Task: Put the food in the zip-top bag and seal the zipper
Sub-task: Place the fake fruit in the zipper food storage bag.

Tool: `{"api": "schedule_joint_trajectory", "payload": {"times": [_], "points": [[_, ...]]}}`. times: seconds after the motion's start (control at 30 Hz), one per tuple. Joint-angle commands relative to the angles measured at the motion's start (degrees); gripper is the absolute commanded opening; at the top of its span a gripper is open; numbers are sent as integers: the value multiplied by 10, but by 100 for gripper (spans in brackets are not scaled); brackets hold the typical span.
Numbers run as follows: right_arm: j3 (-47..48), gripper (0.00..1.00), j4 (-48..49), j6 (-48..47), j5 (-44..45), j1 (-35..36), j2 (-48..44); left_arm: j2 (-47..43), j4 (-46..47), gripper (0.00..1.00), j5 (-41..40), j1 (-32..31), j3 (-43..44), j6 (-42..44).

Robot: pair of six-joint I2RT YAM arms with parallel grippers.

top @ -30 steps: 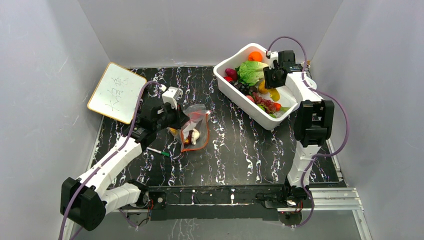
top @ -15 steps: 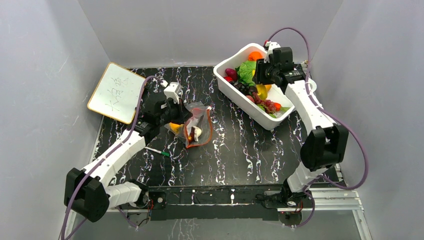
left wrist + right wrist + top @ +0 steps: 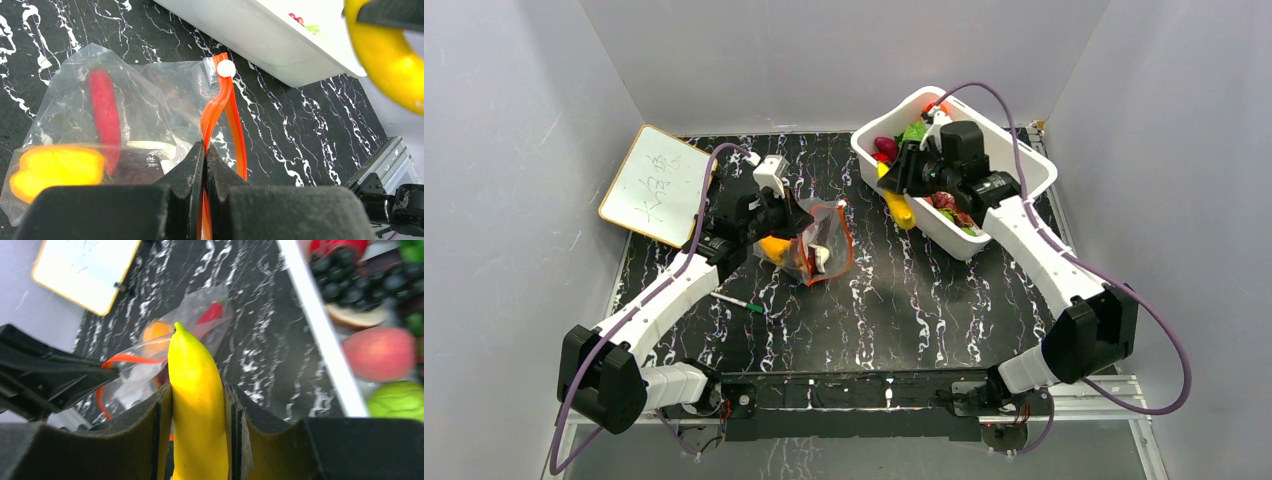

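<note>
The clear zip-top bag (image 3: 809, 245) lies mid-table with its red-orange zipper (image 3: 844, 250) gaping. Inside are a red chilli (image 3: 105, 112), a yellow pepper (image 3: 52, 172) and a white piece (image 3: 821, 257). My left gripper (image 3: 205, 150) is shut on the zipper (image 3: 217, 107) and holds the rim up. My right gripper (image 3: 197, 395) is shut on a yellow banana (image 3: 195, 405), held over the tub's left edge (image 3: 902, 205), right of the bag (image 3: 165, 355). More food fills the white tub (image 3: 1024, 160).
A small whiteboard (image 3: 652, 183) leans at the back left. A green-and-white pen (image 3: 739, 302) lies in front of the bag. The tub holds an apple (image 3: 380, 352), dark grapes (image 3: 350, 282) and green pieces (image 3: 400, 400). Grey walls enclose the table.
My right gripper has lifted the banana out of the tub and swung left toward the bag. My left gripper has raised the bag's rim and shifted slightly right.
</note>
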Motion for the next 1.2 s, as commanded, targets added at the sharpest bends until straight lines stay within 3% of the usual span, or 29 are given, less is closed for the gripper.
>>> {"api": "schedule_joint_trajectory", "payload": {"times": [0.0,0.23,0.5,1.0,1.17], "points": [[-40,14,101,94,-49,49,-32,-15,38,0,3,-1,13,1],[-86,16,166,173,-36,130,-16,-33,42,0,8,-1,6,6],[-75,17,174,202,-5,187,26,-50,41,0,18,-1,-3,4],[-78,18,210,243,52,213,89,-84,39,0,25,-1,-19,-6],[-41,23,202,251,123,220,136,-95,39,0,29,-1,-29,-15]]}}
